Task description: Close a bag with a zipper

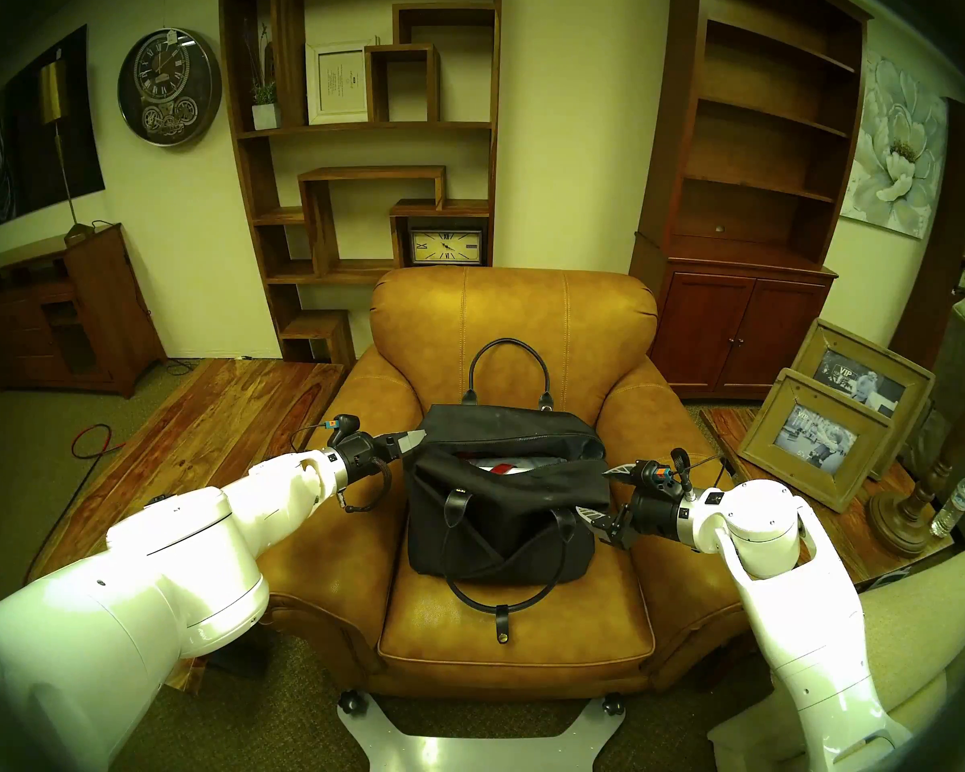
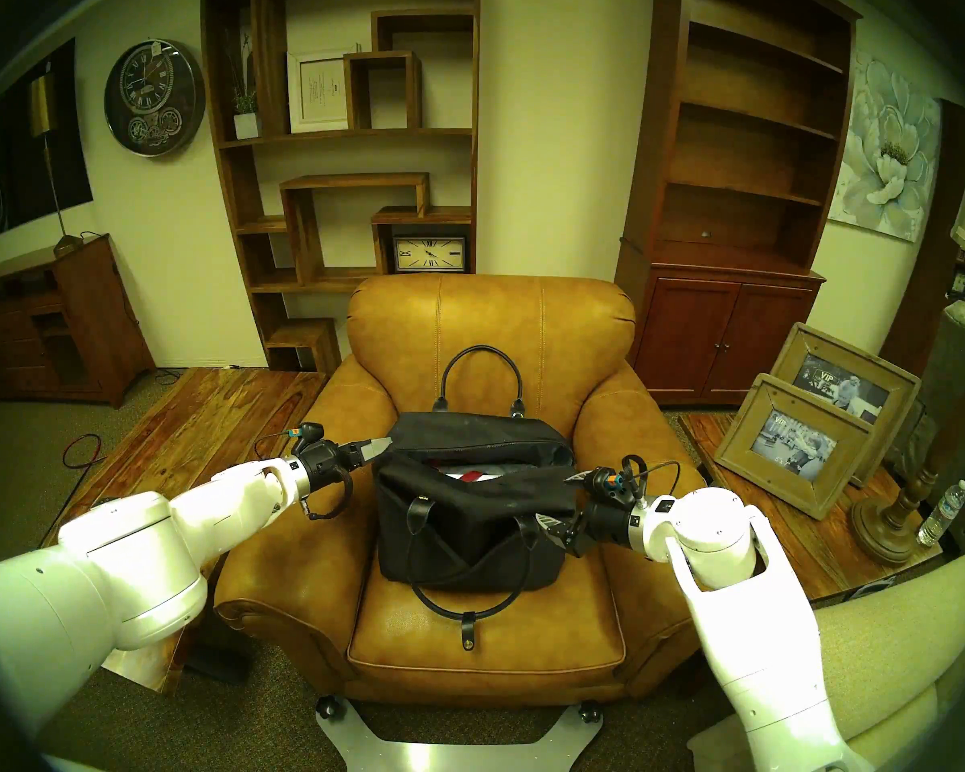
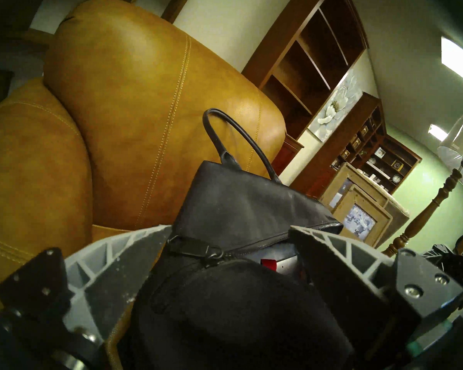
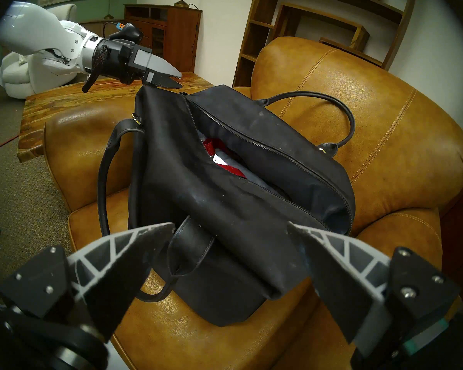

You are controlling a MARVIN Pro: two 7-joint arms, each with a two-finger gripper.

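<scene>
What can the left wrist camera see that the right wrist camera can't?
Only the left wrist view shows the zipper pull up close at the bag's end, between the left tool's fingers, plus a table lamp and framed pictures.

Only the right wrist view shows the left tool from outside, above that end of the bag, and the right tool, open.

Both show the black bag, its open zipper, something red inside and the tan armchair.

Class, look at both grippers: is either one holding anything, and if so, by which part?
Nothing is held. The left gripper stands open at the left end of the bag, the right gripper open at its right end; neither is clamped.
</scene>
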